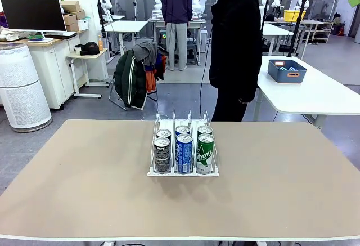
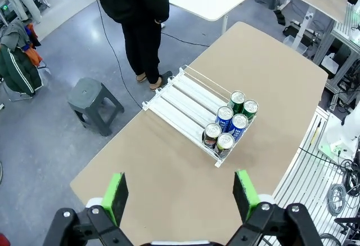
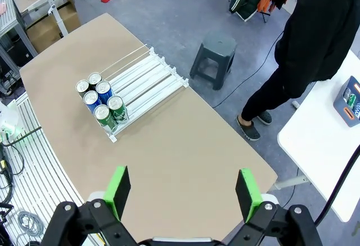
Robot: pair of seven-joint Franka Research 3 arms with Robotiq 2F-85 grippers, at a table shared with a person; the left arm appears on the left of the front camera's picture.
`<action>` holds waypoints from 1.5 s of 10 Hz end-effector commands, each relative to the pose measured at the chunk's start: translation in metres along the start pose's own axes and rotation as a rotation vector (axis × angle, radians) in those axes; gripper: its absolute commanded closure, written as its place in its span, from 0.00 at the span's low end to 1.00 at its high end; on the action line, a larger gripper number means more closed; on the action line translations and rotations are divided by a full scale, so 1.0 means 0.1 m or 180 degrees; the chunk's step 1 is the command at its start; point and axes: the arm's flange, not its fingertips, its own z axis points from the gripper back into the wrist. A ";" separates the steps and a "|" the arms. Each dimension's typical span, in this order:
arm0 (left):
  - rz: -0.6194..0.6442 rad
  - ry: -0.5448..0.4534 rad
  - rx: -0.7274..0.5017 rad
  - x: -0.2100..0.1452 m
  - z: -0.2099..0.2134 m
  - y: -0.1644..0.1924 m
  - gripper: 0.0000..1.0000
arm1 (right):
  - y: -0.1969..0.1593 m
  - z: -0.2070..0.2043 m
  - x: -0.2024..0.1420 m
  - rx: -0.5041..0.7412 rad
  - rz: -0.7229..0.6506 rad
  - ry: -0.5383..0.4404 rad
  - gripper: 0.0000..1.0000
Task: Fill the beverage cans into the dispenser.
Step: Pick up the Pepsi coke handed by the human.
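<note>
Room: a lab with white tables behind; a tan table fills the lower frame of the front view.
Dispenser: centre of the table, wire lanes running toward the person at the far edge.
Beverage cans: six, two per lane, bunched at the near end, probably because the lanes feed forward. The far lane lengths are bare for loading.
Left gripper: high above the table, fingers spread, holding nothing.
Right gripper: likewise high and released, likely leaving the person room.
</note>
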 end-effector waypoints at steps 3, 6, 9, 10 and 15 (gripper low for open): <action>0.0004 -0.0019 0.0014 -0.01 0.01 0.00 0.00 | 0.01 -0.01 0.00 0.0023 0.0005 -0.0033 0.00; 0.0004 -0.0019 0.0014 -0.01 0.01 0.00 0.00 | 0.01 -0.01 0.00 0.0023 0.0005 -0.0033 0.00; 0.0004 -0.0019 0.0014 -0.01 0.01 0.00 0.00 | 0.01 -0.01 0.00 0.0023 0.0005 -0.0033 0.00; 0.0004 -0.0019 0.0014 -0.01 0.01 0.00 0.00 | 0.01 -0.01 0.00 0.0023 0.0005 -0.0033 0.00; 0.0004 -0.0019 0.0014 -0.01 0.01 0.00 0.00 | 0.01 -0.01 0.00 0.0023 0.0005 -0.0033 0.00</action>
